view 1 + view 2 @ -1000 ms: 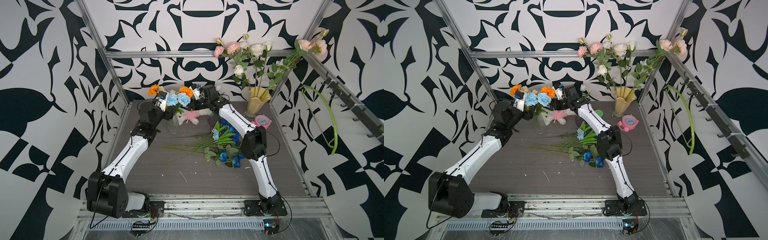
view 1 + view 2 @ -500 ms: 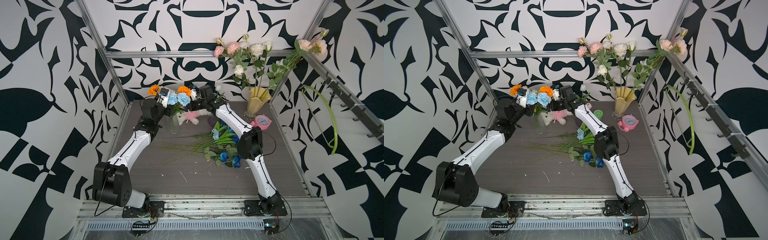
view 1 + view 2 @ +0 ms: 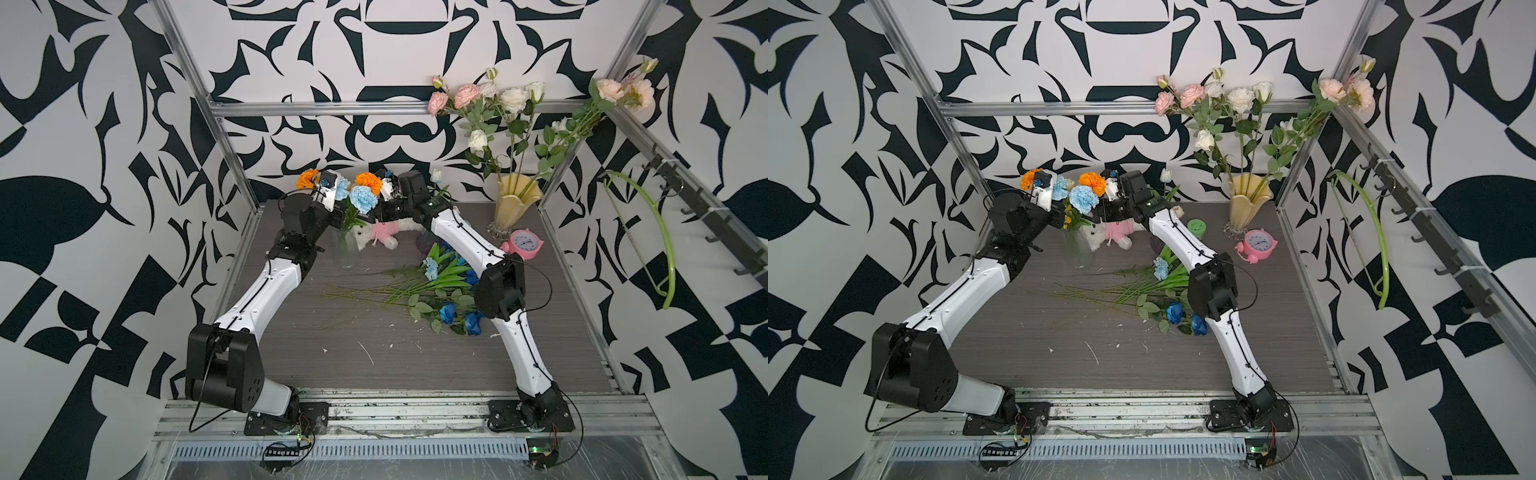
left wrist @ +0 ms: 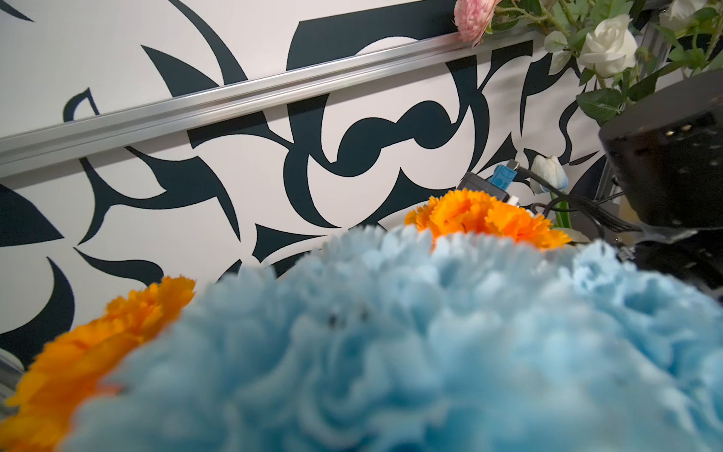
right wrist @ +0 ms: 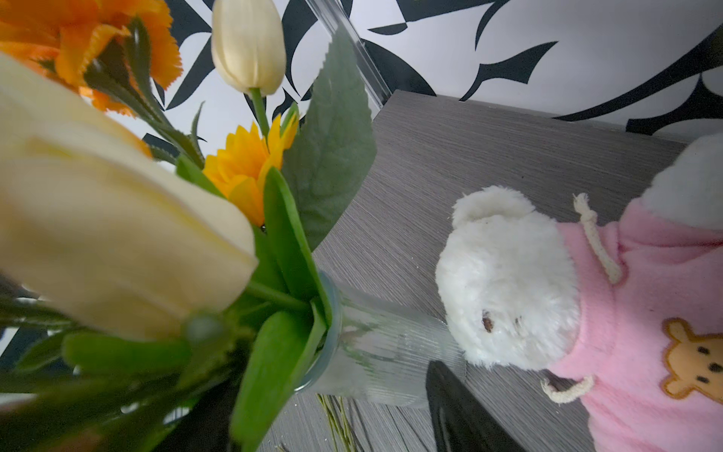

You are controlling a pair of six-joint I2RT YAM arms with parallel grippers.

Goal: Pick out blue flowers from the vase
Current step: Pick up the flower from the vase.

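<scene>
Left claw (image 3: 340, 214) closed (among stems), blue carnations (image 3: 363, 198) in vase (image 3: 347, 254)

Top views: high above front edge of table (image 3: 374, 365), angled down toward back wall (image 3: 291, 62), whole scene shared. Left wrist: against pale-blue carnation (image 4: 391, 352), facing back wall. Right wrist: close on glass vase (image 5: 375, 352).

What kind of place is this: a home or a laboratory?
Probably a robot test cell: a left arm and right arm bolted to a rail, patterned walls on an aluminium frame, and props such as a vase.
</scene>
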